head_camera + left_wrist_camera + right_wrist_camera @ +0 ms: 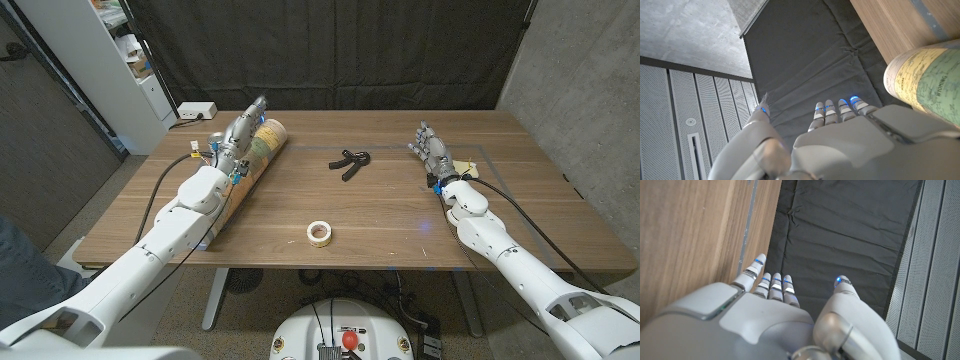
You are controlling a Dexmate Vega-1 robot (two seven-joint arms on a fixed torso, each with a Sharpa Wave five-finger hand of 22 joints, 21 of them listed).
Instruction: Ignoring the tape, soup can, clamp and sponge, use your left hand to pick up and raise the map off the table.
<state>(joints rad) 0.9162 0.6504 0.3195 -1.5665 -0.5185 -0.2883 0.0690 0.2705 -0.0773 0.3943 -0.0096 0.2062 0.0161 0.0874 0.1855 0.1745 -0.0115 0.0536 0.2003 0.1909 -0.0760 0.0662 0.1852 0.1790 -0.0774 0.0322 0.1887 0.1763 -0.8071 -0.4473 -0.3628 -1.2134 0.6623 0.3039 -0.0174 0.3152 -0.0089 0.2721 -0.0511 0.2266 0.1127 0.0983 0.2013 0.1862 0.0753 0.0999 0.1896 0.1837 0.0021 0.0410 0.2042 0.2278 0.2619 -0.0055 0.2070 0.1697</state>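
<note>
On the table (400, 220), the rolled map (252, 165) lies at the left side. The left robot hand (240, 130) sits alongside it, fingers straight, gripping nothing: still approach. Next, fingers must wrap the roll, then lift.

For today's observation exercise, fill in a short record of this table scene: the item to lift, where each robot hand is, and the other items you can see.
item to lift: rolled map, lying on the table's left side
left hand: left hand beside the map's far end, fingers straight, not gripping it
right hand: right hand on the right side of the table, fingers apart, holding nothing
other items: black clamp mid-table; tape roll near the front edge
lift status: map not yet raised
</note>
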